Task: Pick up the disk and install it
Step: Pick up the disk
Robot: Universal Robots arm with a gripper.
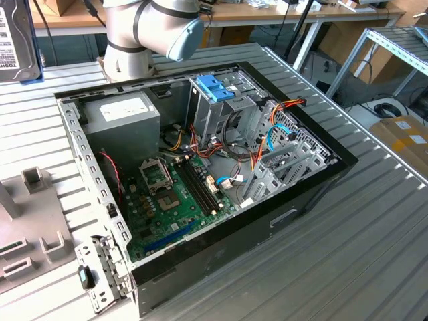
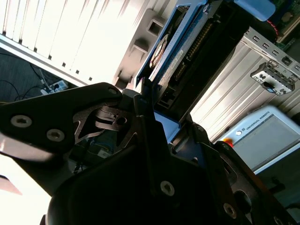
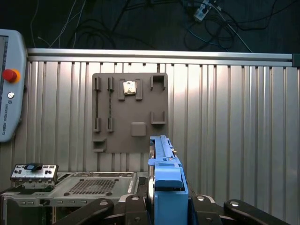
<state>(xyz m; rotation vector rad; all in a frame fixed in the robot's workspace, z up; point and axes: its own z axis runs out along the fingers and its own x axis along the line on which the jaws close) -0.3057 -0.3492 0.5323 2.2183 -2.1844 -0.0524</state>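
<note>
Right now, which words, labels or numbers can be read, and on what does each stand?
I quote no text here.
Disk label: lettering cut off at the picture's edge.
Power supply label: print too small.
Pendant: a maker's name along its edge, left unquoted.

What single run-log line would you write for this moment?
claw: shut on the disk | disk: held above the table | install: not yet done, computer case open

The ribbed metal table [image 1: 364,257] bears the open computer case [image 1: 267,231] and a grey holder plate [image 1: 23,231].
</note>
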